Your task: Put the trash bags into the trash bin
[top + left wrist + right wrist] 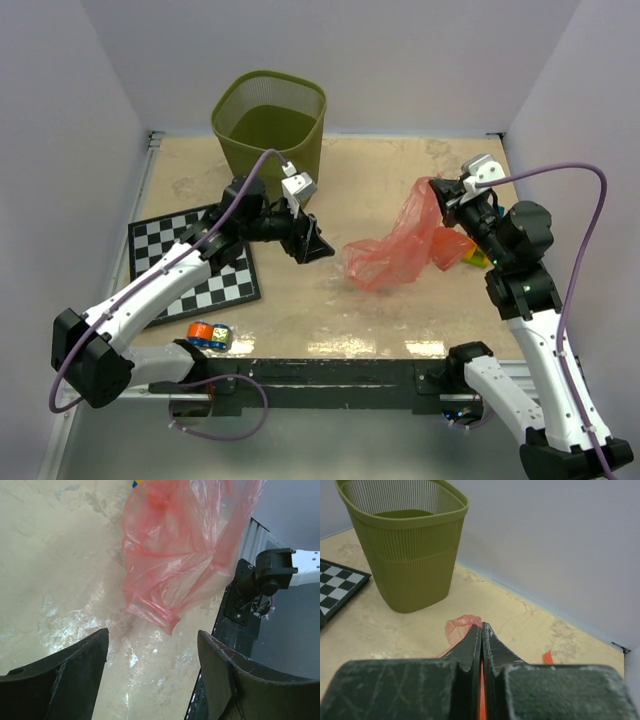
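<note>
We look down on a beige table [400, 160] walled in pale panels. At its 11 o'clock corner stands the trash bin [268, 125], olive mesh, upright, with nothing red showing inside it; the right wrist view has it at 10 o'clock [410, 555]. The trash bag [400, 245] hangs toward 3 o'clock from the table's middle, well apart from the bin. It is a crumpled translucent red sheet, lifted at its upper end and trailing down toward 7 o'clock above the tabletop. A chessboard [190, 265] lies flat at 8 o'clock, partly under the left arm.

The right gripper [438, 190] has its jaws pressed together on the bag's top edge; its own camera shows red film pinched in the slit between them [482, 630]. The left gripper [315, 248] sits near the middle, jaws spread apart and holding nothing, aimed toward 3 o'clock at the bag [185, 545], close but not touching. A small orange-and-blue toy [208, 335] rests at 7 o'clock.
</note>
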